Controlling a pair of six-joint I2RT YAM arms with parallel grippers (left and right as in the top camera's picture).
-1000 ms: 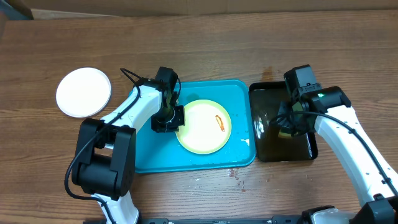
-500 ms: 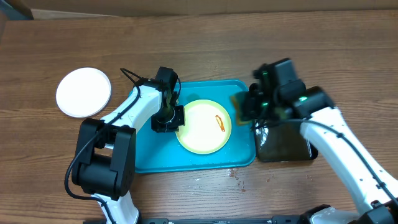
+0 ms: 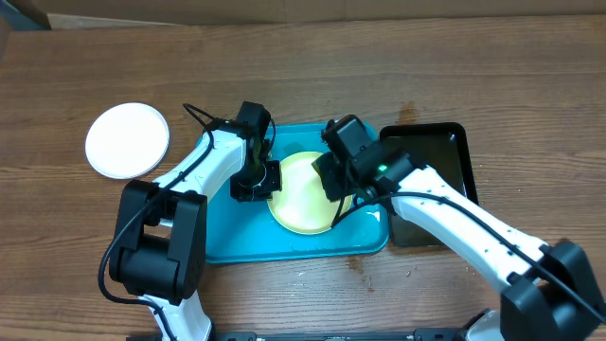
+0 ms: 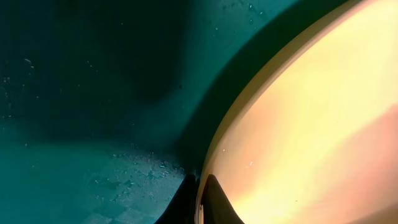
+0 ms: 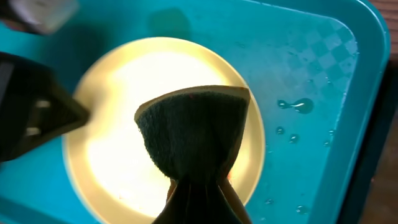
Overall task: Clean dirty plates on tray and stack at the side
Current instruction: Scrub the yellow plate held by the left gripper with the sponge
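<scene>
A pale yellow-green plate (image 3: 298, 204) lies in the turquoise tray (image 3: 284, 242). My left gripper (image 3: 258, 180) is shut on the plate's left rim; in the left wrist view the rim (image 4: 261, 112) runs between the fingertips (image 4: 202, 196). My right gripper (image 3: 333, 175) is shut on a dark green sponge (image 5: 193, 127) and holds it over the right half of the plate (image 5: 118, 155). The sauce smear is hidden under the sponge and gripper. A white plate (image 3: 128, 140) lies on the table at the far left.
A black tray (image 3: 440, 152) with liquid in it stands right of the turquoise tray, touching it. Water drops (image 5: 295, 106) lie on the turquoise tray's right part. A cardboard edge (image 3: 284, 8) runs along the back of the table.
My right arm has swung left from the black tray, carrying the sponge over the yellow-green plate. The left arm has not moved.
</scene>
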